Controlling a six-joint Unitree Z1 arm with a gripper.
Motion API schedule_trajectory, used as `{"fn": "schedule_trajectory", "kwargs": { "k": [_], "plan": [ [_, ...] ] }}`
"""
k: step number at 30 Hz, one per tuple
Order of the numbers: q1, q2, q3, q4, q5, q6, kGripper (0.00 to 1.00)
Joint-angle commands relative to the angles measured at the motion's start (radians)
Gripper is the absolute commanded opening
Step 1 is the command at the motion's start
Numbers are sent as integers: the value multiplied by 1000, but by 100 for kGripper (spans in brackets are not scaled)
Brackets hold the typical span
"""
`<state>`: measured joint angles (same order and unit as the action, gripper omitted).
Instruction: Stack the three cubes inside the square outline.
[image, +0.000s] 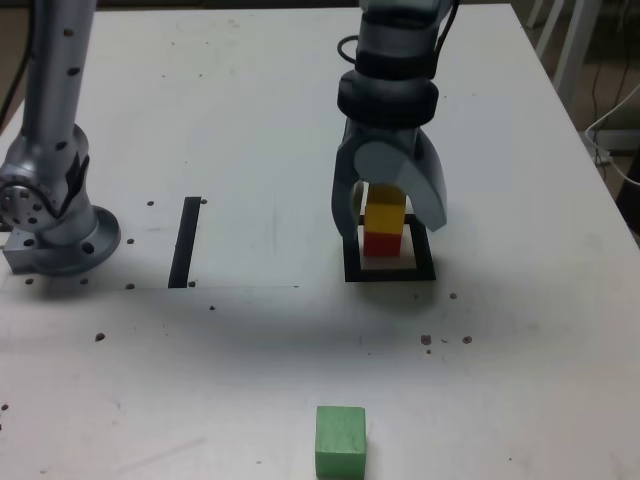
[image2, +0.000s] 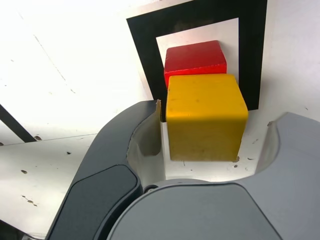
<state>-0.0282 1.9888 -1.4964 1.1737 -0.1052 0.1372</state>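
A yellow cube (image: 384, 215) (image2: 205, 115) stands on a red cube (image: 381, 243) (image2: 194, 56) inside the square outline (image: 390, 274) (image2: 145, 45) of black tape. My gripper (image: 390, 226) (image2: 217, 122) hangs over this stack, open, with one jaw on each side of the yellow cube. In the wrist view one jaw is close against the cube and the other stands well apart from it. A green cube (image: 340, 441) lies alone near the table's front edge, far from the gripper.
A straight black tape strip (image: 185, 240) (image2: 12, 125) lies towards the exterior view's left of the outline. The arm's silver base (image: 50, 220) stands at the far left of that view. The white table's edge (image: 590, 150) runs down that view's right.
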Motion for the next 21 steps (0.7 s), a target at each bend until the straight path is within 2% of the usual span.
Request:
{"fn": "schedule_trajectory", "kwargs": {
  "k": [1, 6, 10, 15, 21],
  "plan": [
    [1, -46, 20, -5, 25, -21, 94],
    [0, -110, 46, -4, 71, -51, 99],
    [-11, -146, 58, 0, 94, -55, 99],
    [-62, -177, 58, 18, 103, -48, 99],
    [-183, -199, 69, 28, 99, -72, 99]
  ]
}}
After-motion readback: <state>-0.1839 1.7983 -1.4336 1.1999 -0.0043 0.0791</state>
